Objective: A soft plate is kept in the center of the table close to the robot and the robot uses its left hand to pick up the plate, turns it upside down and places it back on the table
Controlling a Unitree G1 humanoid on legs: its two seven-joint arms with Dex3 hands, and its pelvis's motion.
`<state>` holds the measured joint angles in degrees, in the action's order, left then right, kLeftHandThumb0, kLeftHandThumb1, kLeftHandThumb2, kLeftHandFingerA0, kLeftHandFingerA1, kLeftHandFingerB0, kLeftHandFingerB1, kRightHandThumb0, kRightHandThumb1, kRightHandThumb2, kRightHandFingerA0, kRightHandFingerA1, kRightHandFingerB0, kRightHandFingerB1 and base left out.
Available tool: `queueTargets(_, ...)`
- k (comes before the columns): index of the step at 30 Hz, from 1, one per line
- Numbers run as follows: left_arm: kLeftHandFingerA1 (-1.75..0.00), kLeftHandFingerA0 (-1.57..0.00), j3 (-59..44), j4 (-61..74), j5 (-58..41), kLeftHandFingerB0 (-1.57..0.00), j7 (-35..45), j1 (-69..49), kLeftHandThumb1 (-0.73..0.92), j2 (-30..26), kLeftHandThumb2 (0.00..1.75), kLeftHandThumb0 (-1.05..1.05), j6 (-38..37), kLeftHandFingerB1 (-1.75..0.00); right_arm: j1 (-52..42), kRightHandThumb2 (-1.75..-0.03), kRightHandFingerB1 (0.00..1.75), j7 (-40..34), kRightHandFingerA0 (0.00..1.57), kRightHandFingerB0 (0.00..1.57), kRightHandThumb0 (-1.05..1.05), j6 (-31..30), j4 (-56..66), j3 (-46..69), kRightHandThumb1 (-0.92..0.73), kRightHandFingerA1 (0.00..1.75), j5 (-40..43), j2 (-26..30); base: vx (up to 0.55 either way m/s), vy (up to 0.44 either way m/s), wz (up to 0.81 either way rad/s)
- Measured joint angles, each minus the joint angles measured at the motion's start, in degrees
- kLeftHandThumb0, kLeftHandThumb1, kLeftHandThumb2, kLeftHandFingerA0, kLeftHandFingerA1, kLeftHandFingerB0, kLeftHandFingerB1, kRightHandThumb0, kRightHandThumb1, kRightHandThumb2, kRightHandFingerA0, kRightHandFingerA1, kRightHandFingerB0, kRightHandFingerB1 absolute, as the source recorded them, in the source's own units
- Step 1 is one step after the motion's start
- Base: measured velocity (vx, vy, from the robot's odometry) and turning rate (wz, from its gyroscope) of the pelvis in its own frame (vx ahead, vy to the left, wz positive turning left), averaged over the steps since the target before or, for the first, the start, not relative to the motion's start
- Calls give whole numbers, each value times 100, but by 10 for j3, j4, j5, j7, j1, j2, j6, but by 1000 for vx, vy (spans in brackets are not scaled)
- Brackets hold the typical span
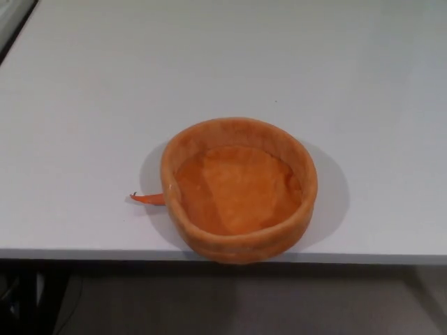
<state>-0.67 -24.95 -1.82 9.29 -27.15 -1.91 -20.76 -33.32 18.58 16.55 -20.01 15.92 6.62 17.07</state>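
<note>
An orange soft plate (pixel 239 188), shaped like a shallow bowl with a thick plush rim, sits upright with its hollow facing up. It rests on the white table (pixel 209 70) right at the near edge, its front rim slightly overhanging. The thin, pointed tip of an orange thing (pixel 148 199) sticks out from under its left side and lies on the tabletop. Neither of my hands shows in the head view.
The table's front edge (pixel 84 255) runs across the lower part of the picture, with dark floor below it. At the top left corner the table's left edge (pixel 15 31) shows.
</note>
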Motion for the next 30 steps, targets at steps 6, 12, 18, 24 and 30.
queueTargets(6, -97, -27, -8, 35, -24, -23, 19, -21, 86, 7, 70, -105, -55, -77, -28, -107, 38, 52, 20, 7, -80, 45, 52, 27, -72, 54, 42, 9, 0, 0, 0)
queueTargets(12, -96, -27, -16, 48, -47, -23, 41, -34, 84, 16, 71, -105, -107, -77, -39, -109, 34, 101, 21, 6, -85, 81, 71, 47, -75, 53, 78, 17, 0, 0, 0)
queueTargets(18, -96, -27, -24, 50, -69, -22, 63, -40, 83, 19, 76, -105, -154, -78, -38, -69, 25, 150, 25, 13, -80, 118, 62, 59, -92, 42, 108, 24, 0, 0, 0)
queueTargets(24, -96, -26, -25, 50, -89, -22, 81, -42, 88, 22, 73, -105, -178, -79, -25, -109, 34, 180, 21, 5, -83, 145, 33, 66, -75, 53, 119, 28, 0, 0, 0)
queueTargets(30, -96, -12, -30, 70, -125, -15, 98, -45, 89, 39, 69, -105, -179, -74, -26, -109, 37, 193, 20, 7, -81, 160, 30, 71, -74, 52, 120, 28, 0, 0, 0)
